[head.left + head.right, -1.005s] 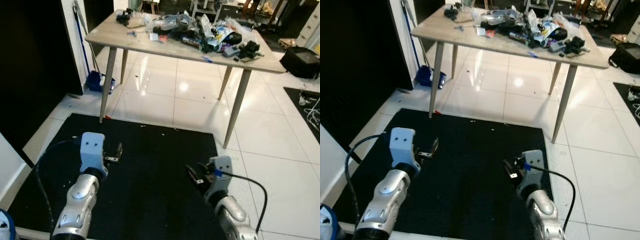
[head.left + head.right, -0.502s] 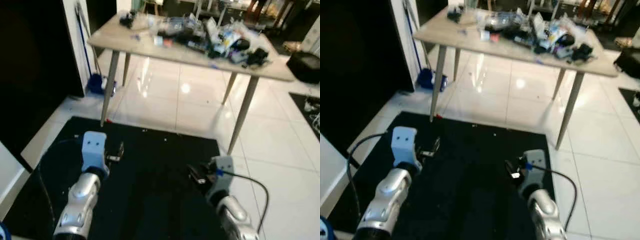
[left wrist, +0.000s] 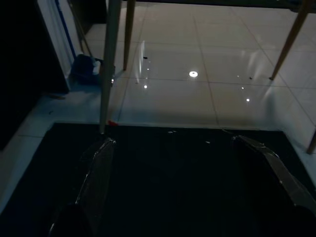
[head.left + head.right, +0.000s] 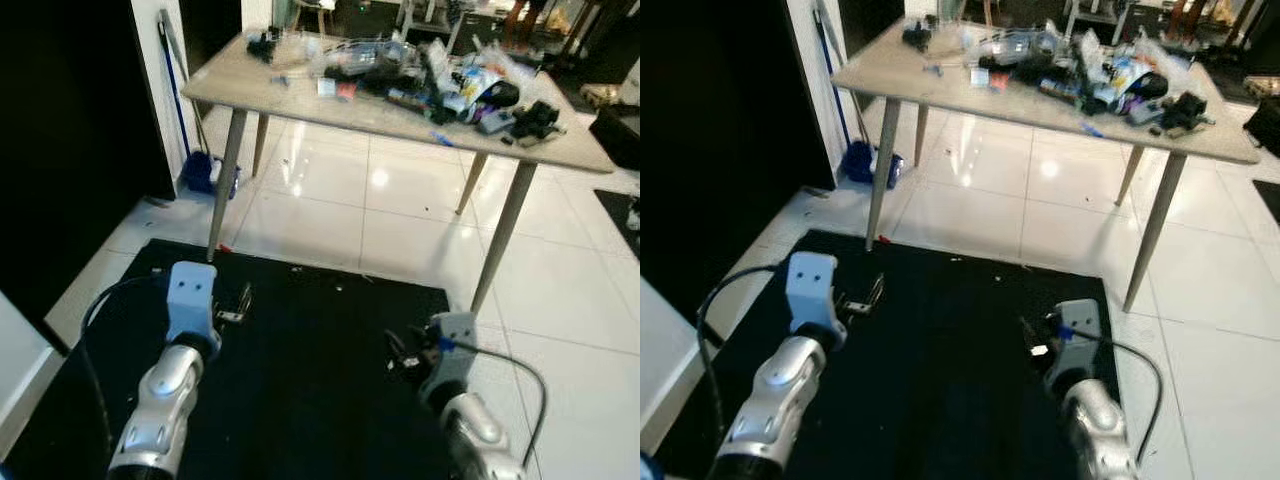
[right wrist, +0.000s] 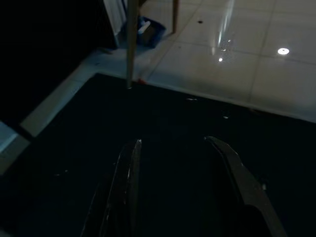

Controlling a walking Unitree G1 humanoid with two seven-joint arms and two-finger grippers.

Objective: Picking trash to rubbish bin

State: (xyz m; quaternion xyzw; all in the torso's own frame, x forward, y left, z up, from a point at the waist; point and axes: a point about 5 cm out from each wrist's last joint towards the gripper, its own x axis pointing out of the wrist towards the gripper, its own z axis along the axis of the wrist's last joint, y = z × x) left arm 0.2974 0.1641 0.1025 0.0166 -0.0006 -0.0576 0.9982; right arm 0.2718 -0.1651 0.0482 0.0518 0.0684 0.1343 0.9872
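Note:
Both arms reach forward low over a black floor mat (image 4: 310,370). My left gripper (image 4: 240,303) is open with nothing between its fingers; the left wrist view has the left gripper (image 3: 173,139) spread wide above the mat. My right gripper (image 4: 398,352) is open and empty too, and the right wrist view has the right gripper (image 5: 173,140) over dark mat. A few tiny pale scraps (image 4: 297,270) lie near the mat's far edge. Ahead stands a wooden table (image 4: 260,85) with a heap of mixed clutter (image 4: 430,70) on it.
A blue dustpan (image 4: 200,172) and broom handle (image 4: 175,90) lean by the white wall at the left, beside a dark opening. The table's slanted legs (image 4: 500,240) stand on glossy white tiles (image 4: 330,200). A black bag (image 4: 620,125) sits at the far right.
The whole picture has shifted: the table now sits lower and nearer, so the camera has moved. Both grippers keep the same open pose over the mat.

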